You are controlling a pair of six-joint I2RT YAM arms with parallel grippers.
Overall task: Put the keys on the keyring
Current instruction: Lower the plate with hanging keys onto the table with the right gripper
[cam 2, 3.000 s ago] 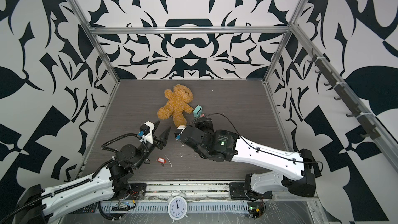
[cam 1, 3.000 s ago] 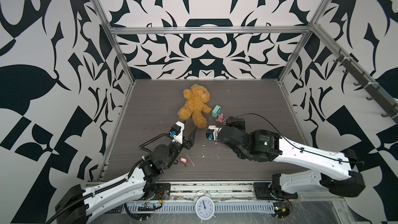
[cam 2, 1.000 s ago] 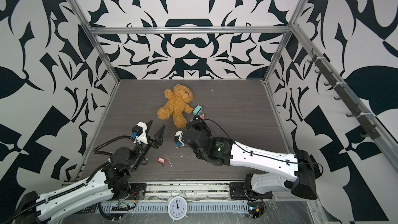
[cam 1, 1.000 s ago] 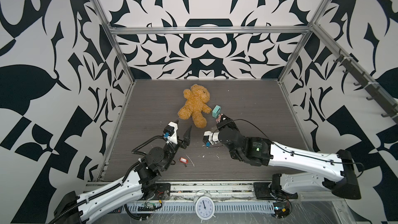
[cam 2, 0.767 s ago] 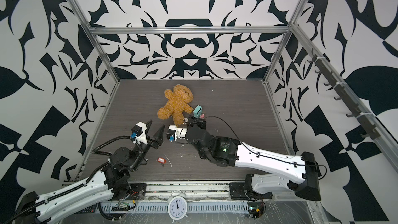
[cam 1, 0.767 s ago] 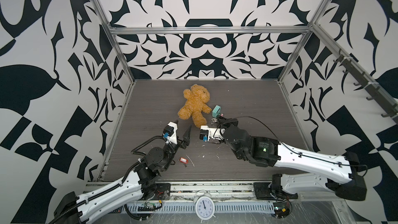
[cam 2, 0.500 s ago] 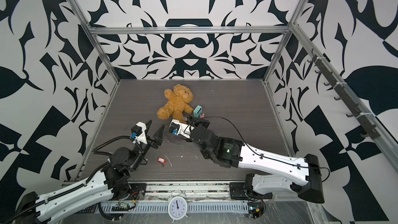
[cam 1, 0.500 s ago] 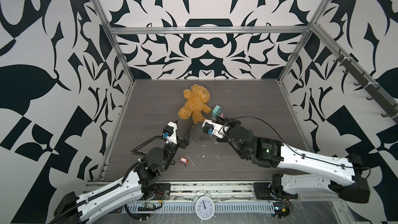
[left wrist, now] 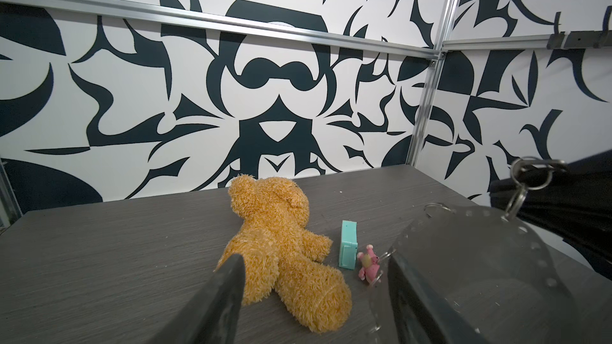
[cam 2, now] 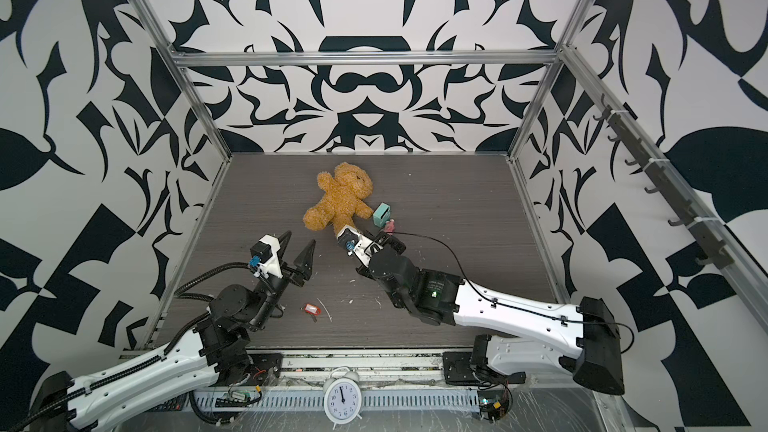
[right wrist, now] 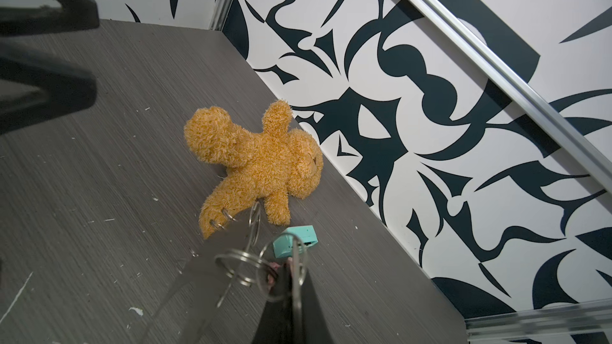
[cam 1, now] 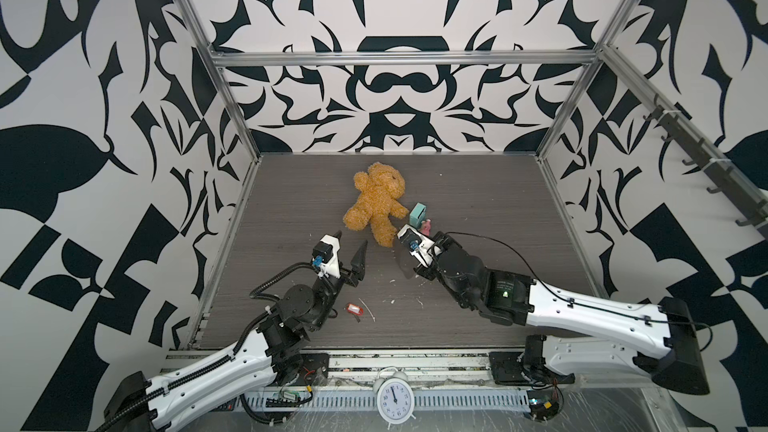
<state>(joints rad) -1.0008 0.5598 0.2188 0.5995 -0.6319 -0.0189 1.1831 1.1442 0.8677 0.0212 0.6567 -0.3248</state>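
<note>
The right gripper (right wrist: pixel 293 282), clamped on the keyring (right wrist: pixel 243 268), has swung toward the teddy (cam 1: pixel 376 201) since a second ago, with a see-through round sheet dangling. The left gripper (cam 1: pixel 351 241) stays wide and empty. The red tag (cam 1: pixel 354 308) lies unmoved on the table (cam 1: pixel 498 201) near the left arm.

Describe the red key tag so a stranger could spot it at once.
Take the dark wood-grain table and look along its front edge, near the white alarm clock. Beside the black wrist of the left arm lies the red tag. It is the only red thing among pale scraps, lying flat, with a white window.
</note>
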